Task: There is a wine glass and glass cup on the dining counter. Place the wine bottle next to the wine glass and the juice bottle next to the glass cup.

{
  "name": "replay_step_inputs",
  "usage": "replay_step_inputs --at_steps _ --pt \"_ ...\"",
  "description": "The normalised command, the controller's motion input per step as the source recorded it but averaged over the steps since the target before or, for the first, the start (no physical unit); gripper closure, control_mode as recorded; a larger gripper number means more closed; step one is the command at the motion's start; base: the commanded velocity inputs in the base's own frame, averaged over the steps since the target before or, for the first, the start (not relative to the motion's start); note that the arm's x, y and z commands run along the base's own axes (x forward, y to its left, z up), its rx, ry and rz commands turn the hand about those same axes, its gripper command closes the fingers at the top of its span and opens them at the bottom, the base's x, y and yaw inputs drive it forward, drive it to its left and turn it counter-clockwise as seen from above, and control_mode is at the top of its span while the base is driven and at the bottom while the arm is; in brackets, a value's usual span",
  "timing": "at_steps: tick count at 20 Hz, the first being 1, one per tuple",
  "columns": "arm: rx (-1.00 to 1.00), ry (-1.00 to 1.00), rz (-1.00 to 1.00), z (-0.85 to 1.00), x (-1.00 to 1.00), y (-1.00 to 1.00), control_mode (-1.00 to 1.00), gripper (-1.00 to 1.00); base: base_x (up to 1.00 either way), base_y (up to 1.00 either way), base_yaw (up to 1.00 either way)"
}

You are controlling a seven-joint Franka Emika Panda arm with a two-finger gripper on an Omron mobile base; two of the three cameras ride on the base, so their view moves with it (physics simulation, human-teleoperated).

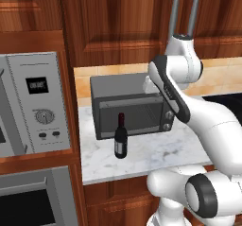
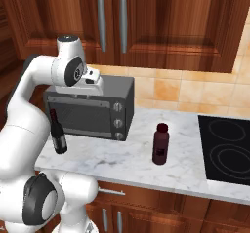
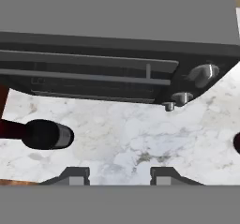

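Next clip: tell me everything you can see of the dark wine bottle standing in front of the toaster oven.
The slim, near-black glass wine bottle has a dark red neck and cap and a pale grey label on its body. It stands upright on the white-grey veined marble counter, just in front of the grey toaster oven, towards the left of its glass door; whether it touches the oven is unclear. In the hand view it appears at the left. Nothing grips it.

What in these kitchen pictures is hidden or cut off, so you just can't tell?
- Slim dark wine bottle, hand view: frame edge cuts off the top of its neck.
- Stubby dark red bottle: label too small to read.
- Grey toaster oven: left base view, arm hides its right end.
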Motion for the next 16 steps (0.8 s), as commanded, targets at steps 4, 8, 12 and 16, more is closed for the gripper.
replay_step_inputs --at_steps 4,8,12,16 --pt "0.00 -0.04 0.00 0.00 -0.10 -0.05 -1.00 -1.00 0.00 0.00 0.00" --pt "0.01 -0.17 -0.02 0.00 -0.31 -0.19 -1.00 -1.00 0.00 0.00 0.00" --pt "0.02 -0.21 -0.05 -0.01 -0.37 -0.37 -1.00 -1.00 0.00 0.00 0.00" --pt "0.00 -0.07 0.00 0.00 -0.26 -0.43 -1.00 -1.00 0.00 0.00 0.00"
